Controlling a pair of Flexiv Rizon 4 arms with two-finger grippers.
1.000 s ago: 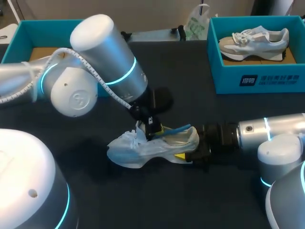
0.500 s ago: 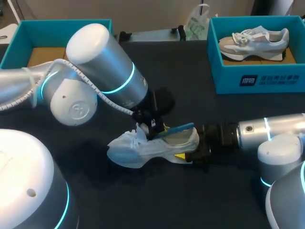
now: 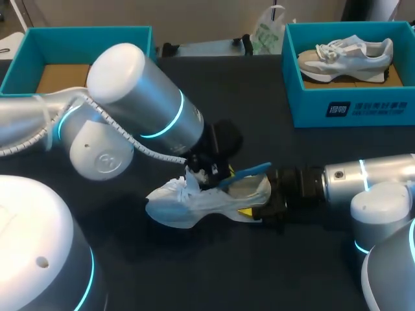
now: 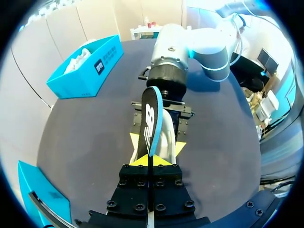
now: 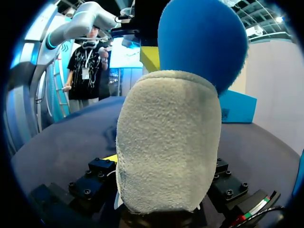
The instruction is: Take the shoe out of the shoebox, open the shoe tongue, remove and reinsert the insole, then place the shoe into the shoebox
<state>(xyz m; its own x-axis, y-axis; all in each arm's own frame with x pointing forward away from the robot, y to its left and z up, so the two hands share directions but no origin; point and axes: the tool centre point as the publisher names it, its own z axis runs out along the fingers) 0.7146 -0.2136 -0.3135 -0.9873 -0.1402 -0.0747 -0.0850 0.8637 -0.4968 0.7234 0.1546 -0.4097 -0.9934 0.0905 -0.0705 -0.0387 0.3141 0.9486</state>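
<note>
A white shoe (image 3: 204,199) stands upright on the dark table (image 3: 259,272), toe to the left. My right gripper (image 3: 264,206) is shut on its heel; in the right wrist view the padded heel (image 5: 168,142) fills the space between the fingers. My left gripper (image 3: 209,172) hovers over the shoe's opening, shut on one end of the blue insole (image 3: 246,175). The insole slants up out of the shoe toward the heel. In the left wrist view the insole (image 4: 151,118) stands on edge ahead of the left gripper (image 4: 152,162), with the shoe (image 4: 166,142) below it.
A teal shoebox (image 3: 350,110) at the back right holds another white shoe (image 3: 347,55). A second teal box (image 3: 84,35) with a bare cardboard floor stands at the back left. A plastic bag (image 3: 267,29) lies at the table's far edge.
My left arm has shifted a little to the right, and the insole's free end has risen and moved right. The right gripper and the shoe have stayed put.
</note>
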